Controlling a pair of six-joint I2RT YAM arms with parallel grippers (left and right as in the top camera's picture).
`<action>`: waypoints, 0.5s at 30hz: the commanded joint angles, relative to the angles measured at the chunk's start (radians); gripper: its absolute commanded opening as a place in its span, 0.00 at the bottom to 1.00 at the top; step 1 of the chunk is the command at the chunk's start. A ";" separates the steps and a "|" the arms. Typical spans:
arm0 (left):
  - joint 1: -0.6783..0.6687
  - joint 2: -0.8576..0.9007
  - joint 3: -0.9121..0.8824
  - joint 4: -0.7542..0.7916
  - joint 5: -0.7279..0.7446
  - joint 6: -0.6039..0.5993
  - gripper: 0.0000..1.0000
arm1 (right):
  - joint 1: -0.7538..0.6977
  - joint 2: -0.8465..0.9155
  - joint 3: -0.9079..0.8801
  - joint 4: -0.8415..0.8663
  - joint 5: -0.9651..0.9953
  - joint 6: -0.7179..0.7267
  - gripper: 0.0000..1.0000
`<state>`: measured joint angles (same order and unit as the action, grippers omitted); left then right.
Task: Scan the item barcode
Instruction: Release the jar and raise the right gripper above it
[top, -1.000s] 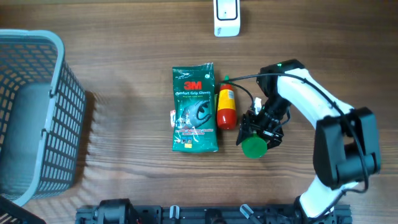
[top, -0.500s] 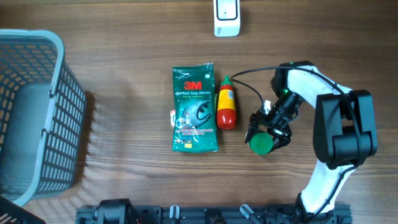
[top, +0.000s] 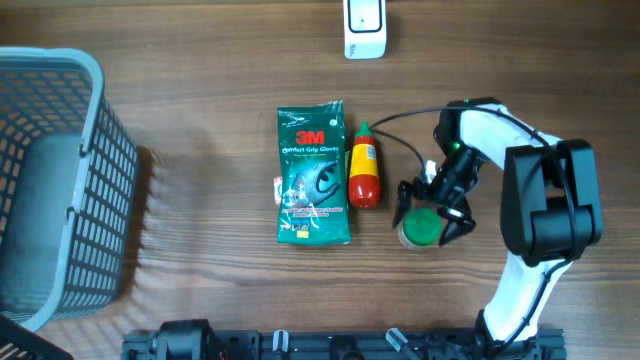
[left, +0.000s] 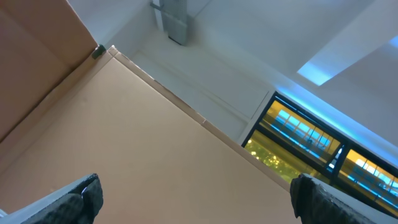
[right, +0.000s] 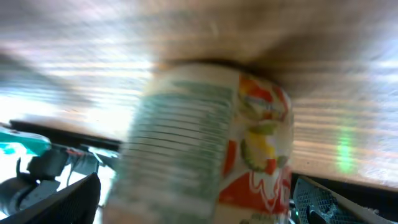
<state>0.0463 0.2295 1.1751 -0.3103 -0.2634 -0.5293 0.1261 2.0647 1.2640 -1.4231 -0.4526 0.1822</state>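
A jar with a green lid (top: 418, 230) stands upright on the wooden table, right of a red sauce bottle (top: 364, 172) and a green 3M glove pack (top: 313, 175). My right gripper (top: 429, 221) is lowered over the jar and open, with a finger on each side and a gap to the jar. Its wrist view shows the jar's blurred label (right: 205, 137) between the spread fingers of the right gripper (right: 202, 202). The white scanner (top: 365, 28) sits at the table's far edge. My left gripper (left: 199, 198) is open and empty, facing a ceiling and a brown board.
A large grey mesh basket (top: 60, 180) stands at the left edge of the table. The right arm's white links (top: 545, 215) run along the right side, down to the front edge.
The right gripper carried the green-lidded jar slightly to the right. Its jaws then spread wide and let go of the jar, which now stands on the table. The left gripper is unchanged.
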 joint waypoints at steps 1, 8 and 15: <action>0.006 -0.007 -0.006 0.002 -0.006 -0.003 1.00 | -0.002 -0.045 0.100 0.009 0.019 0.071 1.00; 0.006 -0.007 -0.016 0.006 -0.006 0.009 1.00 | -0.002 -0.424 0.155 0.027 0.251 0.311 1.00; 0.006 -0.007 -0.174 0.133 -0.006 0.008 1.00 | -0.002 -0.808 0.153 0.027 0.412 0.745 1.00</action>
<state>0.0463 0.2279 1.0775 -0.2222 -0.2634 -0.5289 0.1261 1.3361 1.4048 -1.3964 -0.1165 0.7071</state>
